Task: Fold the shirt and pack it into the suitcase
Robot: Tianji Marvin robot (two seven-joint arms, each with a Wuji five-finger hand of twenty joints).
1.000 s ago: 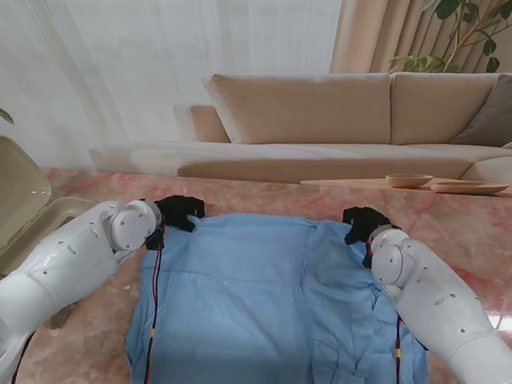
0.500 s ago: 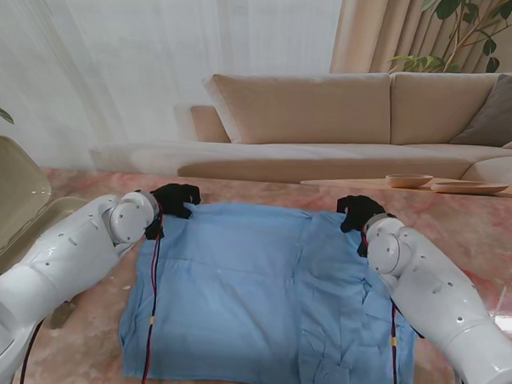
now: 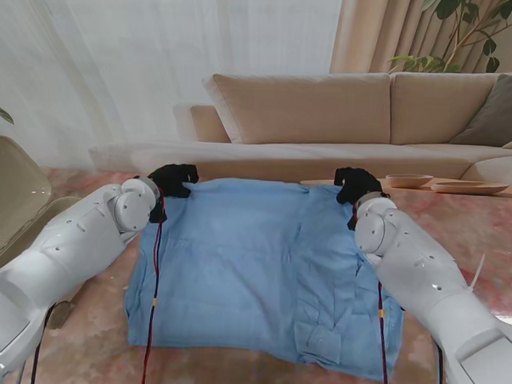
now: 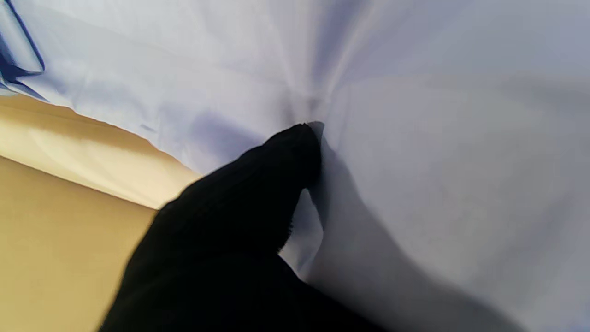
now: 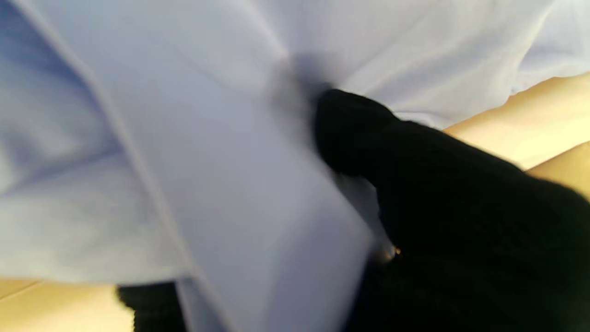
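Worktop: pink marbled surface filling the lower half of the stand frame.

Shirt: light blue, spread flat at frame centre, far edge lifted; a folded sleeve lies toward the lower right.

Suitcase: beige, open, at the left edge of the frame, just beside the shirt's left side.

Left hand: black-gloved, at the shirt's upper left corner, fingers pinched shut on the cloth.

Right hand: black-gloved, at the shirt's upper right corner, fingers likewise clamped on the fabric.
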